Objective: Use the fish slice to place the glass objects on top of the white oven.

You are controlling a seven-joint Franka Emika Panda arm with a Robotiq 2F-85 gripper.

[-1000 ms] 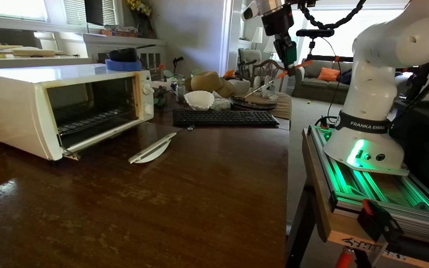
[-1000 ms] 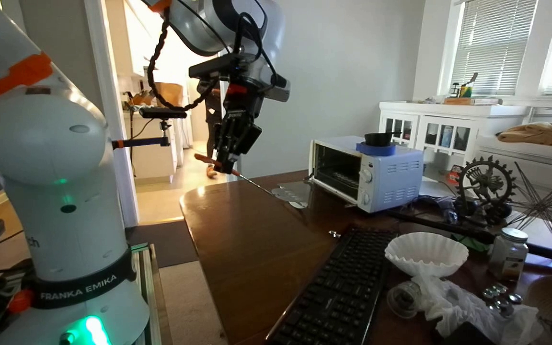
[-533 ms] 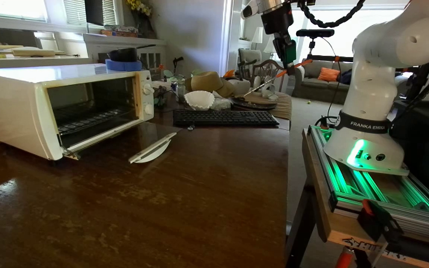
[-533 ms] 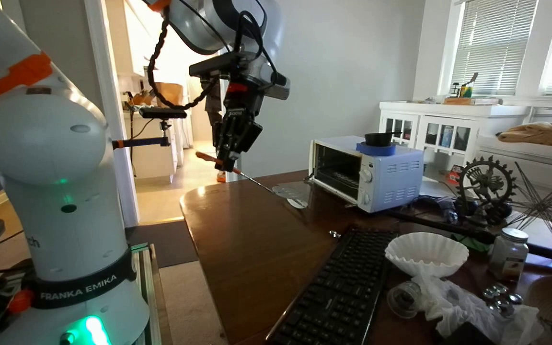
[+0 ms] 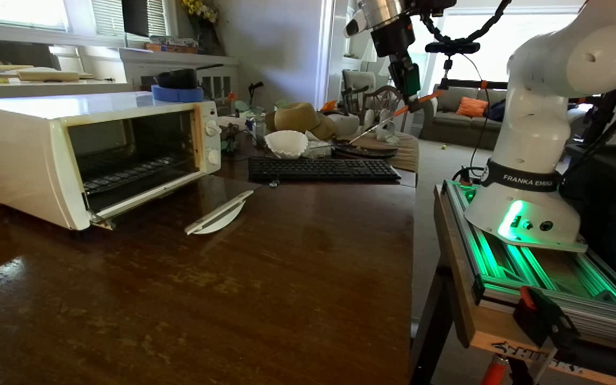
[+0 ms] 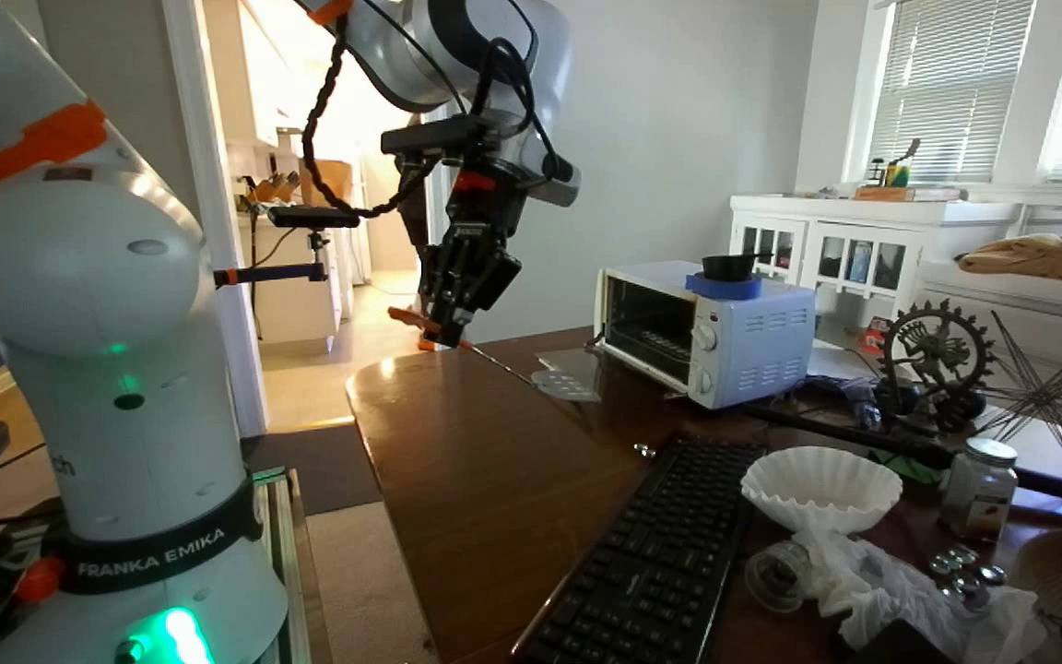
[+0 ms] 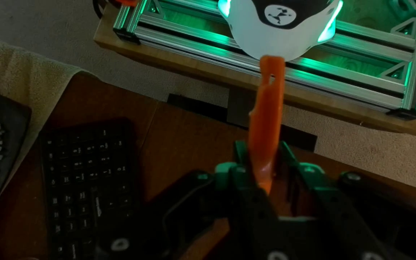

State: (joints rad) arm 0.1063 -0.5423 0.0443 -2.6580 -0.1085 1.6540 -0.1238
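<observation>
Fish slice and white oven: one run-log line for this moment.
jaws: shut on fish slice | fish slice: aloft, tilted, blade lowest | white oven: open, pan on blue ring on top

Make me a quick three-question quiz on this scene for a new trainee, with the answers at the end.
1. Multiple choice. What do the jaws grip?
A) the computer keyboard
B) the fish slice
C) the glass jar

2. True or false. The door of the white toaster oven stands open.

3. Fill in the colour. On top of the oven, the black frying pan rests on a ____ round object.

Key: 1. B; 2. True; 3. Blue.
</observation>
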